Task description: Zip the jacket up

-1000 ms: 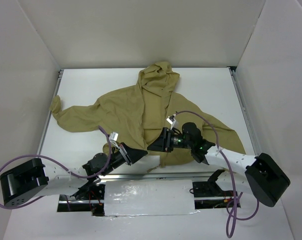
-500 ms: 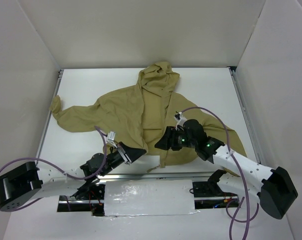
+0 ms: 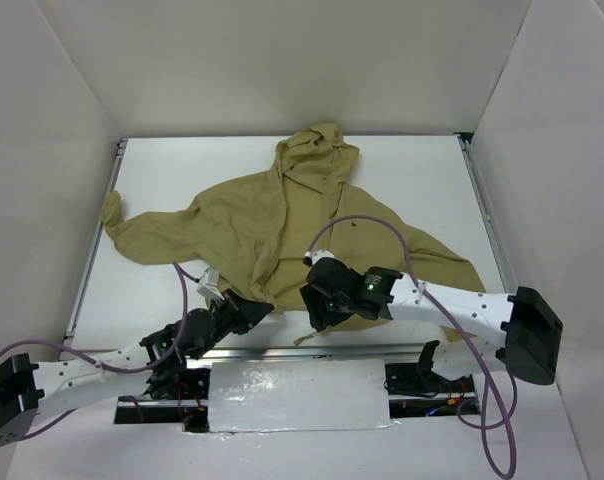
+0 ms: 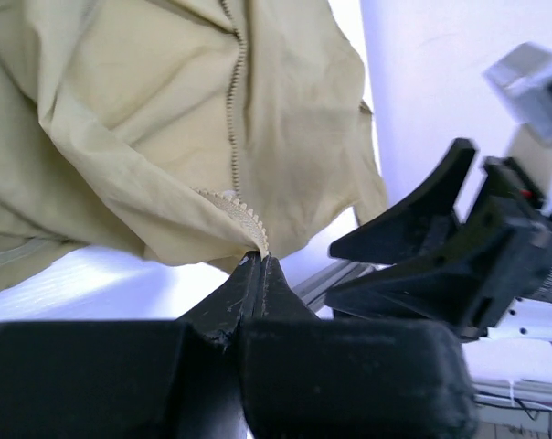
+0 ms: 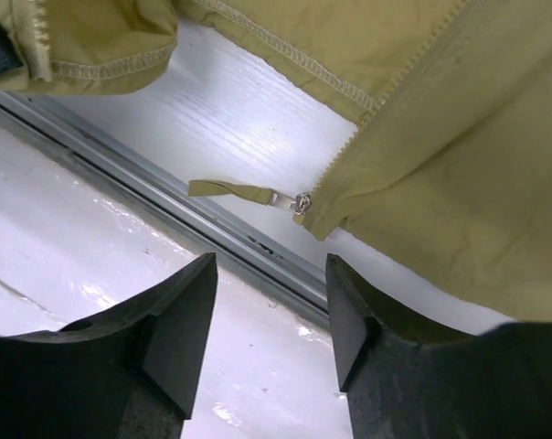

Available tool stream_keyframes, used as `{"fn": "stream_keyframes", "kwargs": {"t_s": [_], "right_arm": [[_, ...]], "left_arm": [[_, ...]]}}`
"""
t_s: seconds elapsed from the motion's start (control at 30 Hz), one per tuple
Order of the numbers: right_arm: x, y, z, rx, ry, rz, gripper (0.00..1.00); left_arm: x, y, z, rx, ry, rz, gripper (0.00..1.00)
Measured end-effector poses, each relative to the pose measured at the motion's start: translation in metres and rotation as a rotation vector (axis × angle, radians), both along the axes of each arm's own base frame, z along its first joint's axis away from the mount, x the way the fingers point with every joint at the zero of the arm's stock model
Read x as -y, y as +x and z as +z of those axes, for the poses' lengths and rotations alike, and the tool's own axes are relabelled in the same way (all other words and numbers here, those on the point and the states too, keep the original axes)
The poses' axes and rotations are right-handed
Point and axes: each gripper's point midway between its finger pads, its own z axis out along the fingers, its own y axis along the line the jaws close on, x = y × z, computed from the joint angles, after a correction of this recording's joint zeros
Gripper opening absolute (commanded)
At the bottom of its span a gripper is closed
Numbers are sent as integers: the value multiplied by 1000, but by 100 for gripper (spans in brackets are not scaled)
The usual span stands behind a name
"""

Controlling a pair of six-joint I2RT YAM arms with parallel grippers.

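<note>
Might miss mid-frame thin tan zipper pull (image 5: 244, 192) with released right gripper (image 5: 271, 274) if left gripper (image 4: 258, 261), clenching olive-tan fabric jacket (image 3: 282, 220), tugs.

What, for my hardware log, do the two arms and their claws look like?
The left arm and right arm have white links and black joints. The left claw and right claw each have two black wedge-shaped fingers. Purple cables loop alongside.
</note>
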Motion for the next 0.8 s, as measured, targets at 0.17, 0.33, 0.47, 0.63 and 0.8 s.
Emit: {"fn": "stream_keyframes", "kwargs": {"t_s": [0.17,0.33,0.47,0.63,0.8], "right_arm": [[-1,6,0,29,-107,95,64],[7,9,-14,17,-226,156,64],[19,6,-19,8,-289,195,64],[27,9,-27,7,-345,229,62],[34,12,-36,-10,-390,254,59]], "left_arm": [[-9,-1,-5,-14,23,24,0],[-19,-1,-4,-10,31,48,0],[-21,-1,1,2,19,49,0],[-20,-1,1,3,18,46,0],[-18,-3,-1,2,31,30,0]]}}
